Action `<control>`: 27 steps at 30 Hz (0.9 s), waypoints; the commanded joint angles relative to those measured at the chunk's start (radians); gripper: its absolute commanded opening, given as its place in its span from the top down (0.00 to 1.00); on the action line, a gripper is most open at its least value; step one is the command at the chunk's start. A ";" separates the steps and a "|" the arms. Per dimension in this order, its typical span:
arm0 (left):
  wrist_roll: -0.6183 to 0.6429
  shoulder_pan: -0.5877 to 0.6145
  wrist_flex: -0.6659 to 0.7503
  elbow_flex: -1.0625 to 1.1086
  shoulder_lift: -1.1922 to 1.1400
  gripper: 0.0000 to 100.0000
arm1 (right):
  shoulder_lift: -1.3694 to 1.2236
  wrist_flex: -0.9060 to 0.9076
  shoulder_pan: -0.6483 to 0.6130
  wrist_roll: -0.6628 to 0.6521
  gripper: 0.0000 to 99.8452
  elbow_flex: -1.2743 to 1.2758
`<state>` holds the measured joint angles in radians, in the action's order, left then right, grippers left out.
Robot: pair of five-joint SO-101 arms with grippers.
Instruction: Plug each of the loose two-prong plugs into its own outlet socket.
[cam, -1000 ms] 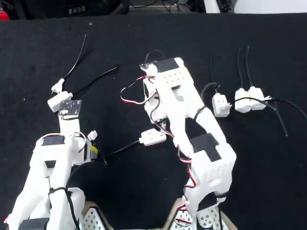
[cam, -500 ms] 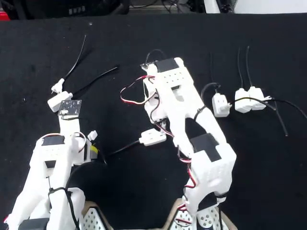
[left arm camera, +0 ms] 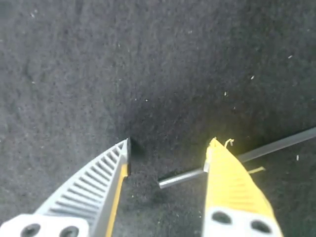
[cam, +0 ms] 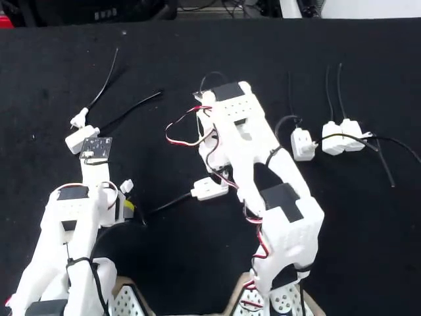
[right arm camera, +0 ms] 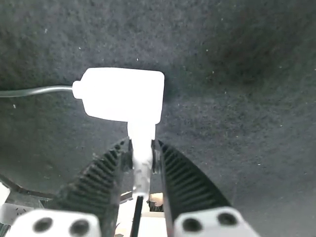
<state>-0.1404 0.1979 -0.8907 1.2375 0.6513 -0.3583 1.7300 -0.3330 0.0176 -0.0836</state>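
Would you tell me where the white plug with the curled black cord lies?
High view: the white plug lies on the black mat, between the right arm and two white blocks farther right.

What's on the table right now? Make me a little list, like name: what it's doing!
left gripper: open, over a black cable end
right gripper: shut on the narrow part of a white connector
white plug: lying free, nothing holding it
white pair: side by side, touching
black mat: under everything
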 commanded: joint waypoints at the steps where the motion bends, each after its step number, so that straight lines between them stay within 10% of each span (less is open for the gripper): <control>1: 0.012 -0.015 0.006 0.002 0.017 0.75 | 0.016 -0.009 0.012 0.008 0.99 -0.010; 27: 0.012 -0.015 0.006 0.002 0.017 0.75 | 0.015 -0.117 0.012 0.035 0.99 0.077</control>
<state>-0.1404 0.1979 -0.8907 1.2375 0.6513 -0.3583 1.6379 -0.3299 0.0468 -0.0100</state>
